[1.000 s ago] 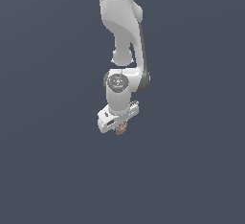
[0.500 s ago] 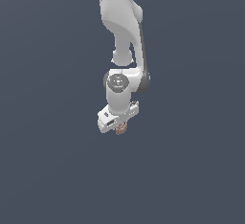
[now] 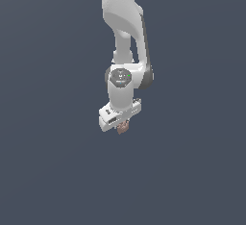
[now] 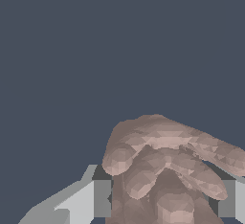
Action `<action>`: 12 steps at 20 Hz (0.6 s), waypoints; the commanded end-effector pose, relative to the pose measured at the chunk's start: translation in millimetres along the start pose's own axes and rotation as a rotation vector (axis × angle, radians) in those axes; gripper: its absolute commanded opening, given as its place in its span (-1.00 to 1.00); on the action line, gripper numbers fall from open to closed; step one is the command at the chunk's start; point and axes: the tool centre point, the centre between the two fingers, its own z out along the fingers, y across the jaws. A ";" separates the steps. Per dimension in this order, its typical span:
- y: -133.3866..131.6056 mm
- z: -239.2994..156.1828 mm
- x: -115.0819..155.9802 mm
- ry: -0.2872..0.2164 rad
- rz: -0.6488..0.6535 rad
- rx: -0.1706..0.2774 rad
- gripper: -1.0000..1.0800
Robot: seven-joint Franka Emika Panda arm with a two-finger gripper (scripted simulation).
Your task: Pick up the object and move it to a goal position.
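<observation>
Wrist view shows our jaws clamped on the clump [image 4: 162, 170], which sits between the two fingers [image 4: 88, 201]. On the exterior view the clump [image 3: 123, 128] hangs at 6 o'clock under the gripper [image 3: 121, 124]. We judge the carry is in hand; next we need steady travel to the goal, which no view shows.

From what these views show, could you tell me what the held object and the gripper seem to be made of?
The object: matte reddish-brown and tan, with lumpy faceted lobes and no gloss; possibly clay or rubber, but the render leaves it open. The gripper: smooth white shell, like painted plastic or metal; its fingers look flat grey.
</observation>
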 end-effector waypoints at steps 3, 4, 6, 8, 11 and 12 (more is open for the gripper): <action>-8.1 -31.2 5.5 0.001 -0.001 -0.001 -1.00; -10.3 -39.9 6.9 0.001 -0.001 -0.001 -1.00; -15.2 -58.8 10.1 0.001 -0.001 -0.001 -1.00; -20.5 -79.7 13.6 0.001 -0.001 -0.001 -1.00; -28.6 -112.3 19.4 0.001 -0.001 -0.001 -1.00; -31.0 -122.4 21.2 0.001 -0.001 -0.001 -1.00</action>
